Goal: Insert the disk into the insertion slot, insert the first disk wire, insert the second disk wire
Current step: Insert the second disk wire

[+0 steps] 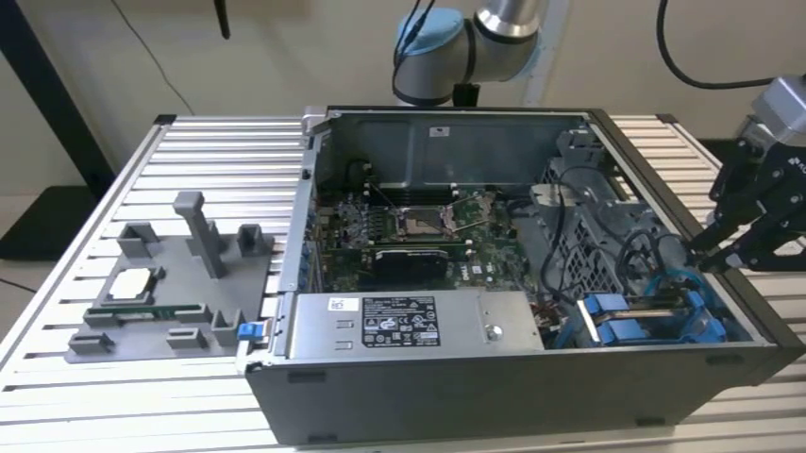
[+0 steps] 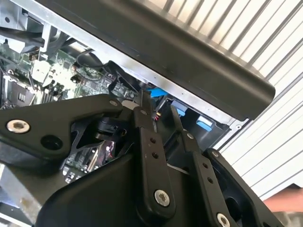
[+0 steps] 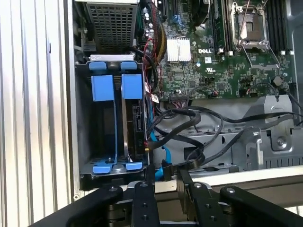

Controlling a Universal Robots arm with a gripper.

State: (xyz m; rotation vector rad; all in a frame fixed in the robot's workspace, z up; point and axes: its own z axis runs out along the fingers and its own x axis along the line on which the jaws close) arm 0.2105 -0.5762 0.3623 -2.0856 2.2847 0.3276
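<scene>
The disk stands in its blue carrier inside the insertion slot of the drive cage, beside a second blue-fronted carrier. In the exterior view the disk sits low at the case's right front corner. My gripper hovers just outside the case wall at the disk's connector end, with its fingers open near a blue disk wire. That wire lies inside the case by the cage. In the second wrist view my gripper points into the case over its rim.
Loose black cables loop between cage and motherboard. The power supply lies along the case front. The black case rim is right by my fingers. A grey fixture plate with parts sits on the slatted table at the exterior view's left.
</scene>
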